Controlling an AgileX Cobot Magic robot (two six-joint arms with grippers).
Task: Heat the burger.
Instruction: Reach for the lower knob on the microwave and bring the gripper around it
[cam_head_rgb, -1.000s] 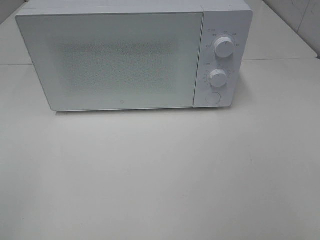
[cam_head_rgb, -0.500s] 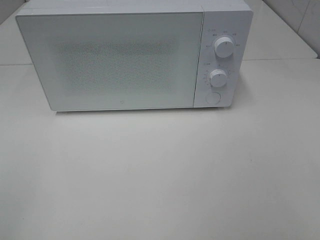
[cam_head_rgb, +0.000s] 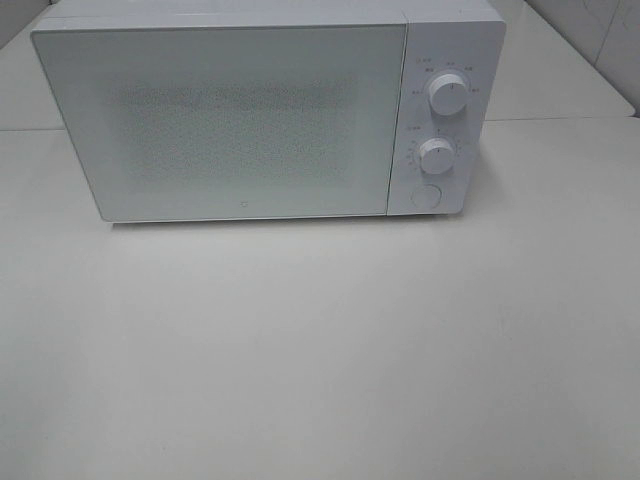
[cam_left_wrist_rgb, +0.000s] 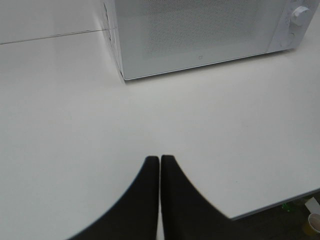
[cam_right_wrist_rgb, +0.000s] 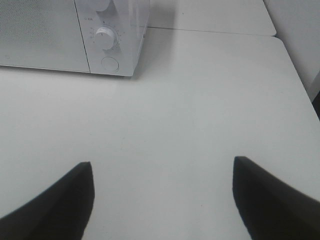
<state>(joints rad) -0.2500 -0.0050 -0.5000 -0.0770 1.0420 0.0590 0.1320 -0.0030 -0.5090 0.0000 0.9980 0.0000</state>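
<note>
The burger is out of view in every frame. A white microwave (cam_head_rgb: 250, 115) stands at the back of the white table with its door shut; it also shows in the left wrist view (cam_left_wrist_rgb: 200, 32) and the right wrist view (cam_right_wrist_rgb: 65, 35). It has two knobs (cam_head_rgb: 447, 95) and a round button (cam_head_rgb: 426, 197) on its right side. My left gripper (cam_left_wrist_rgb: 160, 162) is shut and empty above the table in front of the microwave's left corner. My right gripper (cam_right_wrist_rgb: 162, 172) is open and empty over the table right of the microwave. Neither gripper shows in the exterior high view.
The white table (cam_head_rgb: 320, 350) stretches in front of the microwave. Its edge (cam_left_wrist_rgb: 280, 202) shows in the left wrist view, with floor clutter beyond. A second table surface (cam_right_wrist_rgb: 210, 15) lies behind, past a seam.
</note>
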